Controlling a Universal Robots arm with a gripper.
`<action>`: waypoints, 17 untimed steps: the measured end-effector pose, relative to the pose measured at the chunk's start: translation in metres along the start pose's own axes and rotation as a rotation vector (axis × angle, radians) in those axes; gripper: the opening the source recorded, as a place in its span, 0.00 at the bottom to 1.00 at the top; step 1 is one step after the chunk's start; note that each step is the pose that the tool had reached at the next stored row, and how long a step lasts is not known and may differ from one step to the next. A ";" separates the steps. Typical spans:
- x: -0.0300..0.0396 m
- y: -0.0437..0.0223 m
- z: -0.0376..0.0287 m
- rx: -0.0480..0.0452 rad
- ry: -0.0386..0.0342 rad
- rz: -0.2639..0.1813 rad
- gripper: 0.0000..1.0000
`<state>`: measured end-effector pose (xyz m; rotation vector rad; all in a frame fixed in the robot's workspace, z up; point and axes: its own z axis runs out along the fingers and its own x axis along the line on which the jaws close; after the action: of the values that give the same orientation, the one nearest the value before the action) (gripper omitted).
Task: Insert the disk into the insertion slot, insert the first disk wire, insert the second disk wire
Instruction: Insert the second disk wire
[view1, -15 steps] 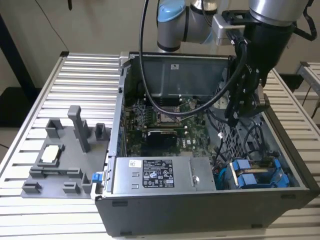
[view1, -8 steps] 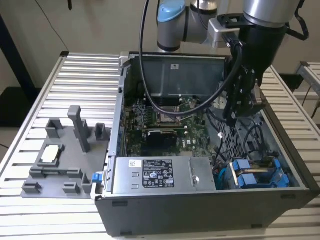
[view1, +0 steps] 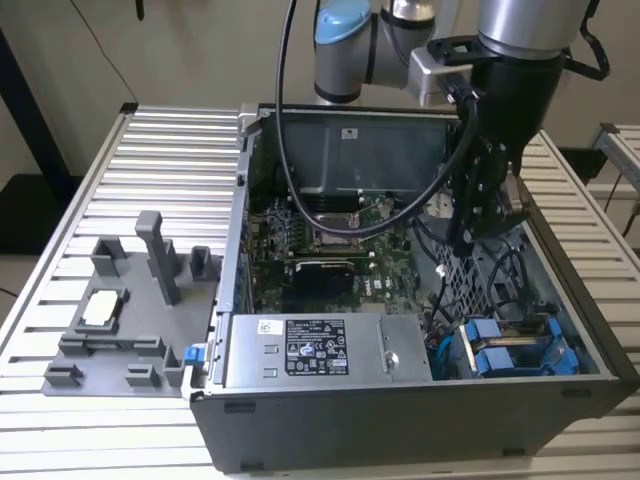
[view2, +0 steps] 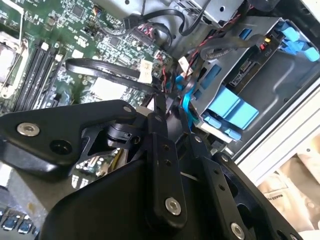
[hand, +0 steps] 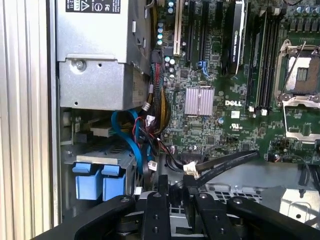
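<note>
The disk (view1: 515, 345) lies in the insertion slot at the case's corner on the exterior view's right, its blue carrier tabs (view2: 230, 107) (hand: 97, 180) facing out. My gripper (view1: 462, 243) hangs inside the open case just above and behind that bay. In both wire views' place, both wrist views show its narrow fingertips (view2: 167, 102) (hand: 175, 182) drawn close together at the end of a flat black disk wire (hand: 225, 162) (view2: 100, 70) with a white tag. The wire loops over the motherboard. The wire's plug is hidden between the fingers.
A grey labelled power-supply box (view1: 300, 350) sits beside the disk bay. A bundle of red, black and blue wires (hand: 145, 130) crowds the gap by the bay. The green motherboard (view1: 330, 250) covers part of the case floor. A grey parts fixture (view1: 120, 310) lies on the slatted table.
</note>
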<state>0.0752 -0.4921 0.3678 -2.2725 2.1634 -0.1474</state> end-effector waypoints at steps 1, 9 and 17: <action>-0.0001 0.0008 0.0003 0.0069 0.0006 -0.001 0.27; -0.0002 0.0015 0.0005 0.0107 0.0008 -0.002 0.27; -0.0002 0.0015 0.0005 0.0107 0.0008 -0.002 0.18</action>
<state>0.0737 -0.4921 0.3672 -2.2692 2.1557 -0.1595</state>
